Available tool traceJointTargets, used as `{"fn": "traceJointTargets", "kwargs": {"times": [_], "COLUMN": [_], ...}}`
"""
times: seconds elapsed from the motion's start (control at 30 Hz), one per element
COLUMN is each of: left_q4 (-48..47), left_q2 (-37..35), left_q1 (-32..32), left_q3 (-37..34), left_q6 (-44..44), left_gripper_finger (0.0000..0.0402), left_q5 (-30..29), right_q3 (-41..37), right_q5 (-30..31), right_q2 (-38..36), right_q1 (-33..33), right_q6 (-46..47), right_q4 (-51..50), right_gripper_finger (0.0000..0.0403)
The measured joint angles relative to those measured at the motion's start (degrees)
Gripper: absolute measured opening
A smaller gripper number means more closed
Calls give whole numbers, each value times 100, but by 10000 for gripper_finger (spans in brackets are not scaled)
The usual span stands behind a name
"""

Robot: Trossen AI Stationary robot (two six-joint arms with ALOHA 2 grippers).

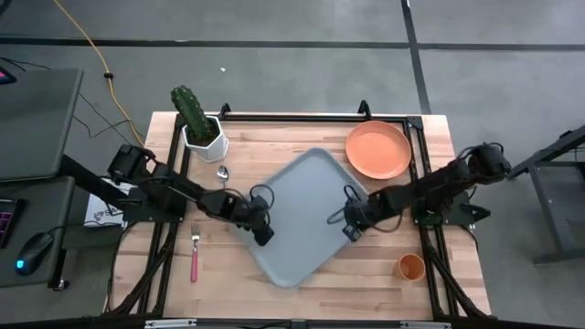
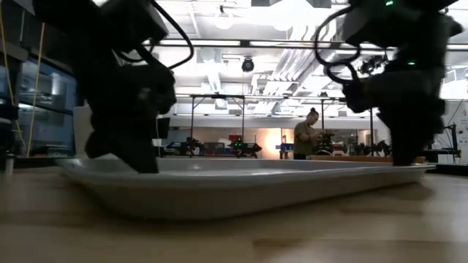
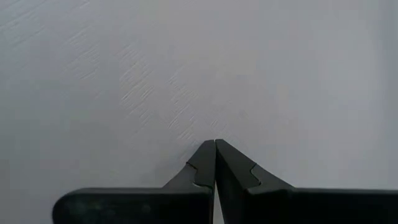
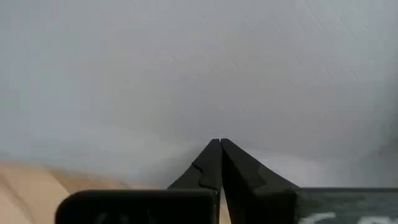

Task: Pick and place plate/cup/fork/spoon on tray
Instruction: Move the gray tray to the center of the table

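The pale blue-grey tray (image 1: 306, 215) lies askew in the middle of the table and fills the low view (image 2: 241, 186). My left gripper (image 1: 263, 234) is shut, its tips down on the tray near the left rim (image 3: 215, 142). My right gripper (image 1: 352, 228) is shut at the tray's right rim (image 4: 219, 140). The orange plate (image 1: 377, 149) rests flat at the far right. The orange cup (image 1: 410, 267) stands at the near right. The pink-handled fork (image 1: 194, 256) and the spoon (image 1: 222, 174) lie on the table left of the tray. My left gripper sets its shut fingertips (image 3: 205, 163) on the tray's floor (image 3: 186, 118) near the left rim, slanting down from the table's left. The tray's near rim hides the point of touch in the low view (image 2: 139, 157). My right gripper sets its shut fingertips (image 4: 233, 163) on the tray just inside its right rim (image 4: 124, 152), slanting down from the table's right. The rim and bare wood show beside the fingers. Whether the tray is off the table, I cannot tell.
A white pot with a green cactus (image 1: 196, 123) stands at the far left corner. A dark frame (image 1: 302, 117) runs along the table's far edge and sides. A person (image 2: 302, 139) stands far off in the room behind the table.
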Motion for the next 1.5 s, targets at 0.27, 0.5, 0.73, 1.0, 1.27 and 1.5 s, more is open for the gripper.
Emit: {"fn": "traceJointTargets", "kwargs": {"times": [0.27, 0.5, 0.73, 1.0, 1.27, 1.5], "left_q4": [99, 241, 104, -424, 835, 1310], "left_q2": [11, 29, 9, -1121, -3086, -3815], "left_q1": [576, 1216, 1906, 1895, 1564, 1171], "left_q3": [4, 27, 379, 631, -159, -710], "left_q6": [781, 1758, 2621, 2972, 2605, 2084], "left_gripper_finger": [0, 0, 0, 0, 0, 0], "left_q5": [118, -84, -133, 594, 187, -268], "right_q3": [-2, 0, 403, 1084, 594, -1325], "right_q5": [144, 383, 744, 1504, 1769, 1082], "right_q2": [346, 496, 390, -547, -2489, -4368], "right_q1": [1081, 1485, 1338, 912, 89, -583], "right_q6": [1567, 2176, 1424, 110, 451, 2121], "right_q4": [780, 1616, 1656, 218, -1952, -1648], "right_gripper_finger": [0, 0, 0, 0, 0, 0]}}
